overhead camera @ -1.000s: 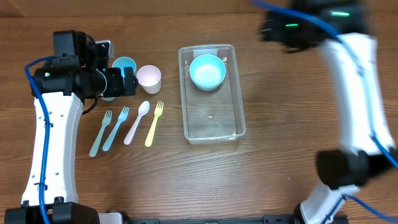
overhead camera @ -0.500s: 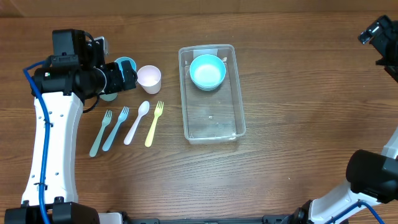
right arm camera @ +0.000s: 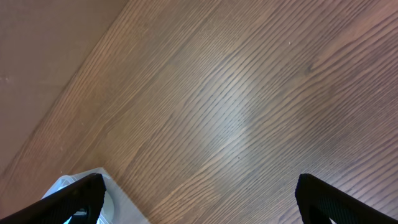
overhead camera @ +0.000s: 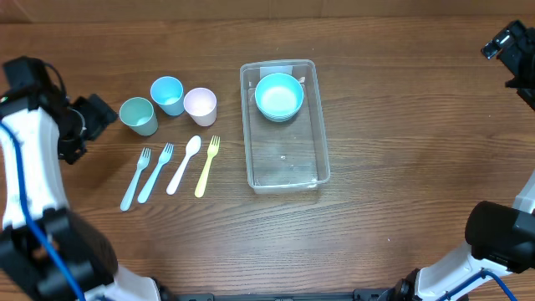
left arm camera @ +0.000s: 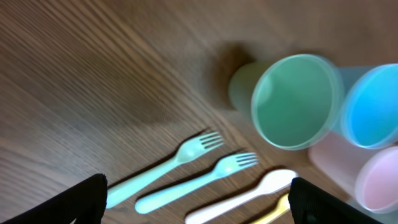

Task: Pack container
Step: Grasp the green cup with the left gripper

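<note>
Left hand (overhead camera: 96,115) far from container (overhead camera: 247,125) rim

Light-blue bowl (overhead camera: 278,95) in clear container (overhead camera: 287,159), three cups (overhead camera: 168,94) and cutlery (overhead camera: 183,165) beside

The overhead camera is looking straight down on the whole table (overhead camera: 393,125) from well above. The left wrist camera is sitting close and tilting down at the green cup (left arm camera: 297,102) and forks (left arm camera: 168,163), which the overhead view is also showing. The right wrist camera is facing bare table, catching only a corner of the container (right arm camera: 121,202).
</note>
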`<state>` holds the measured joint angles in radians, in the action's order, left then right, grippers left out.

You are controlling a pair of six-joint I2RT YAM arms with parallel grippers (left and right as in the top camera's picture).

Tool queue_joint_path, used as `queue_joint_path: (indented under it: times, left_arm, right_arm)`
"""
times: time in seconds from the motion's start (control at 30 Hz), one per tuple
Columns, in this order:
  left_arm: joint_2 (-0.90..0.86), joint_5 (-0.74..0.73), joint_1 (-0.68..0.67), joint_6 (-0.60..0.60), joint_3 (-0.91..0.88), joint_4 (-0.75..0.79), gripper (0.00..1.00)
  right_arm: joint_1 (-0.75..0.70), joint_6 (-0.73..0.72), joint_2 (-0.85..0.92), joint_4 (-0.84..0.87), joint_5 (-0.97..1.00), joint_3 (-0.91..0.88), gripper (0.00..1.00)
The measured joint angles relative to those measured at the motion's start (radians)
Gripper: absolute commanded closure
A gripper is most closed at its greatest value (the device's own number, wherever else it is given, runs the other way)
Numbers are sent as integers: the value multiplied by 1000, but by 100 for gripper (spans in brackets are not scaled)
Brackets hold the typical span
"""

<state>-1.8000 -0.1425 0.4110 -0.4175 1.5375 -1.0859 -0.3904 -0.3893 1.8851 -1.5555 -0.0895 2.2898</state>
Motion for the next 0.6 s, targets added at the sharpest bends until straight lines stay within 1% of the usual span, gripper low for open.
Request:
queue_joint_path:
  times: [0.17,0.4,0.5,0.57,0.6]
  left_arm:
    - [-161,22,-35,29,62,-6,5]
    - [-214,77,-92,77,101,54,4]
    - [-217,111,-116,85,101,81,8]
    - [-217,133,-122,87,103,91,17]
    - [-219,144,-124,90,104,93,24]
  right_arm:
    - [0,0,0,0,0,0,0]
    - [0,0,0,0,0,0,0]
    - [0,0,0,0,0,0,0]
    - [0,0,0,0,0,0,0]
    - [0,0,0,0,0,0,0]
